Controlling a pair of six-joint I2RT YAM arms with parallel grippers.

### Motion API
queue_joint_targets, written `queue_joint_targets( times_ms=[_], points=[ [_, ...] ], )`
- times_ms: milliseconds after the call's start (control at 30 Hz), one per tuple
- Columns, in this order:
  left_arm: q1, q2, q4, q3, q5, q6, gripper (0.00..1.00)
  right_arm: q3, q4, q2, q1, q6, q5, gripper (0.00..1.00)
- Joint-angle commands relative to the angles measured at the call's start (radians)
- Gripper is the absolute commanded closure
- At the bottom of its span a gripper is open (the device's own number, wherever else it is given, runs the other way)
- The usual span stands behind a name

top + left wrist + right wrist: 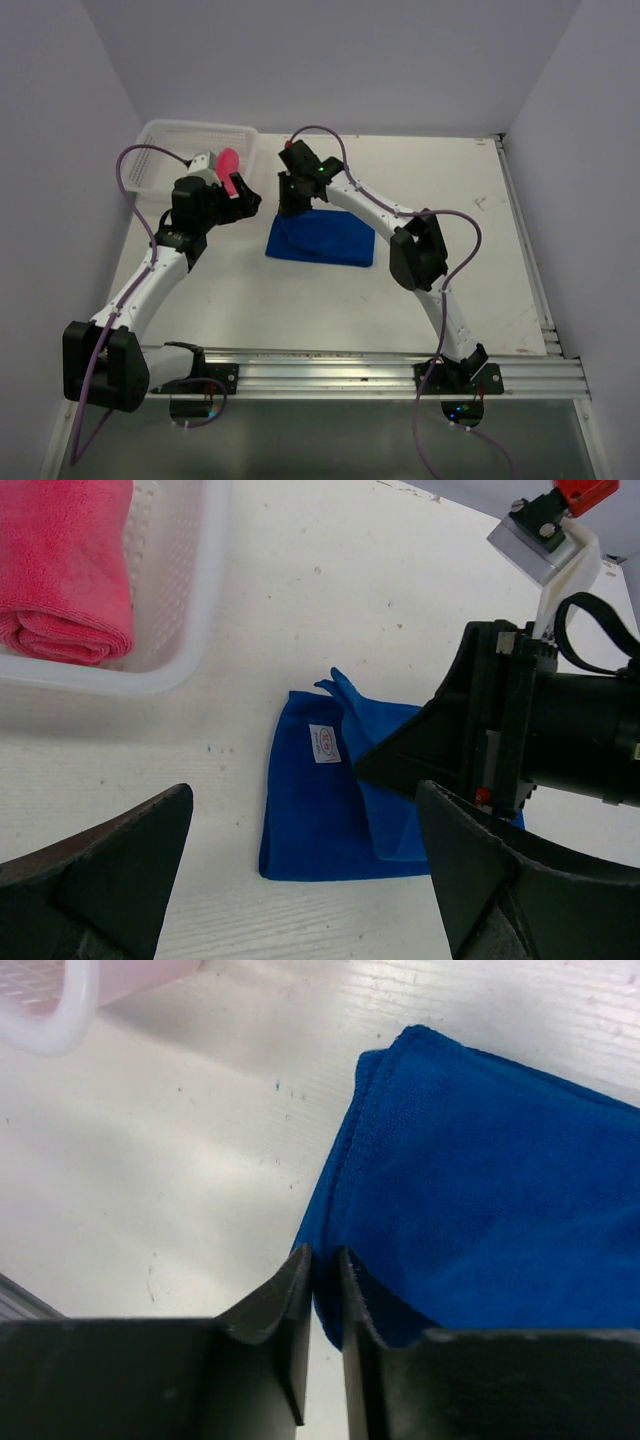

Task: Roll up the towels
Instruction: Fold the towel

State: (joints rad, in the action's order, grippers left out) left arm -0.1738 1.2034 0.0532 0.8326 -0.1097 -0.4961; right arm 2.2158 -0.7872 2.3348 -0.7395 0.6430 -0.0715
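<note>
Okay, blue towel (320, 238) lies folded on the table (450, 260), between the two arms. My right gripper (325, 1260) is at its far left corner, jaws only a sliver apart, cloth right at the tips; gripped or not, I can't tell. Left gripper (300, 800) hovers spread wide, holding nothing, that towel below its gap. Pink towel (65, 570) sits rolled in the basket (190, 600).

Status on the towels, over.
Left pincer open, empty. Right pincer nearly closed at edge of blue towel, grip unclear. Pink towel rolled in basket. Nothing blocking.
</note>
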Motion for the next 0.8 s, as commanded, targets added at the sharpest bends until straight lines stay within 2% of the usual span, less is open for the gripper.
queue_joint_targets(
  times_ms=[0, 67, 200, 433, 533, 633, 733, 767],
  points=[
    [-0.009, -0.016, -0.036, 0.002, -0.016, -0.002, 0.03, -0.042, 0.132, 0.012, -0.006, 0.053, -0.083, 0.77],
    [-0.009, -0.018, -0.036, 0.003, -0.015, -0.002, 0.03, -0.030, 0.134, 0.027, -0.006, 0.060, -0.097, 0.67],
    [-0.009, -0.016, -0.036, 0.002, -0.016, -0.002, 0.03, -0.051, 0.147, 0.021, -0.006, 0.061, -0.116, 0.55],
    [-0.009, -0.016, -0.036, 0.000, -0.013, 0.002, 0.00, -0.139, 0.183, -0.096, 0.017, 0.038, -0.114, 0.54],
    [-0.009, -0.022, -0.036, -0.004, -0.018, 0.007, 0.00, -0.238, 0.224, -0.169, 0.048, 0.043, -0.119, 0.54],
    [-0.009, -0.027, -0.036, -0.004, -0.007, 0.002, 0.01, -0.362, 0.241, -0.282, 0.080, 0.024, -0.096, 0.54],
    [-0.009, -0.042, -0.017, 0.003, 0.021, -0.013, 0.00, -0.534, 0.281, -0.417, 0.127, 0.014, -0.100, 0.54],
    [-0.009, -0.056, -0.018, 0.002, 0.042, -0.015, 0.00, -0.636, 0.314, -0.458, 0.143, 0.018, -0.111, 0.53]
  ],
)
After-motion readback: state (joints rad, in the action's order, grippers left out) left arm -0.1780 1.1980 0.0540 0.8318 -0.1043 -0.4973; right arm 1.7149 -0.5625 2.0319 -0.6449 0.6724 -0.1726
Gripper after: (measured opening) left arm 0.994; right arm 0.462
